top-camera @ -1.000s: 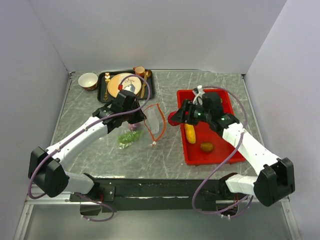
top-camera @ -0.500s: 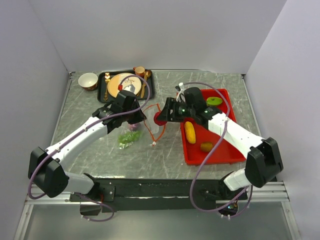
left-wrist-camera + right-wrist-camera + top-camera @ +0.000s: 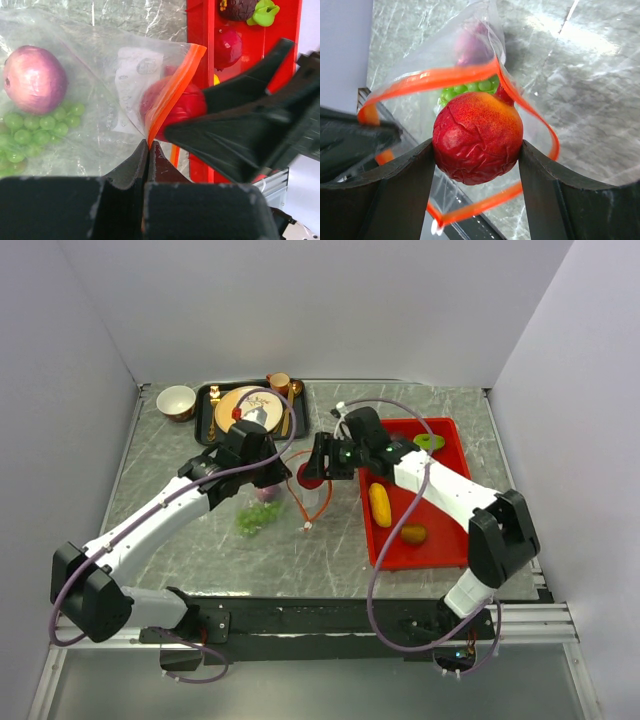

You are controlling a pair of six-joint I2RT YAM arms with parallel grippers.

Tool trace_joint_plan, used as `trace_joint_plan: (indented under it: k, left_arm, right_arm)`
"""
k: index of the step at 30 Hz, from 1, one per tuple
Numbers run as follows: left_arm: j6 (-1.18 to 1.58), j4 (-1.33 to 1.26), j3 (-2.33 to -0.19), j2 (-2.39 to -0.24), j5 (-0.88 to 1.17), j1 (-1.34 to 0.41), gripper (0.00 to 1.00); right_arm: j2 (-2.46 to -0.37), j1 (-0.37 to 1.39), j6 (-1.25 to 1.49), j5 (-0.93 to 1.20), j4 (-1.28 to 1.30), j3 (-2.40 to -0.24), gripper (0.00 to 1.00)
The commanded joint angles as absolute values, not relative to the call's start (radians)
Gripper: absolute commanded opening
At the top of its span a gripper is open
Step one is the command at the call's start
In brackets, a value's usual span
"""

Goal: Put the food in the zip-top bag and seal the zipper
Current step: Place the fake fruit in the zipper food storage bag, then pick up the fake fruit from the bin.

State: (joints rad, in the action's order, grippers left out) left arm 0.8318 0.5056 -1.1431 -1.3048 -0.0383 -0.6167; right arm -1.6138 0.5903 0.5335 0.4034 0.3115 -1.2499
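The clear zip-top bag lies at the table's middle with its mouth held open. My left gripper is shut on the orange-red zipper and lifts one edge. Inside the bag lie a pink-purple onion and a green grape bunch. My right gripper is shut on a red round fruit and holds it at the bag's open mouth, within the zipper loop. In the top view the fruit sits between both grippers.
A red tray at the right holds a yellow oblong piece, a brownish-orange piece and a green piece. A black tray with a cream plate, cup and gold spoon stands at the back. A bowl sits at the back left.
My right gripper has carried the red fruit leftward from over the red tray to the bag's open mouth. My left gripper has stayed shut on the zipper edge.
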Motion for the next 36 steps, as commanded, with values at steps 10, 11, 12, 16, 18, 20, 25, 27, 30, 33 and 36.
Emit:
trace_joint_plan:
  k: [10,11,12,16,18,20,25,27,30,33,36]
  left_arm:
    - [0.805,0.543,-1.262,-1.293,-0.071,-0.618,0.01]
    - [0.805,0.549,-1.267,-1.296,-0.075,-0.620,0.01]
    - [0.805,0.546,-1.261,-1.296,-0.074,-0.620,0.01]
    - [0.815,0.526,-1.238,-1.285,-0.066,-0.620,0.01]
    - [0.816,0.531,-1.233,-1.287,-0.064,-0.620,0.01]
    - [0.816,0.534,-1.227,-1.287,-0.069,-0.618,0.01]
    - [0.815,0.534,-1.210,-1.282,-0.071,-0.618,0.01]
    - [0.813,0.532,-1.207,-1.285,-0.066,-0.620,0.01]
    - [0.813,0.531,-1.209,-1.292,-0.061,-0.620,0.01]
    - [0.819,0.520,-1.204,-1.292,-0.060,-0.620,0.01]
    - [0.819,0.502,-1.203,-1.296,-0.051,-0.618,0.01]
  right_arm:
    - [-1.560,0.623,0.483,0.293,0.310,-1.292,1.00]
    - [-1.551,0.623,0.482,0.279,0.314,-1.283,1.00]
    - [-1.528,0.623,0.483,0.253,0.327,-1.279,1.00]
    - [-1.461,0.620,0.491,0.183,0.331,-1.247,1.00]
    - [-1.415,0.617,0.502,0.125,0.353,-1.226,1.00]
    - [-1.384,0.598,0.521,0.045,0.376,-1.204,1.00]
    - [-1.263,0.519,0.552,-0.089,0.437,-1.126,1.00]
    - [-1.224,0.437,0.554,-0.080,0.466,-1.079,1.00]
    - [-1.198,0.316,0.507,-0.031,0.515,-1.005,1.00]
    - [-1.204,0.259,0.444,-0.020,0.566,-0.937,0.92]
    - [-1.204,0.250,0.442,-0.061,0.615,-0.891,0.88]
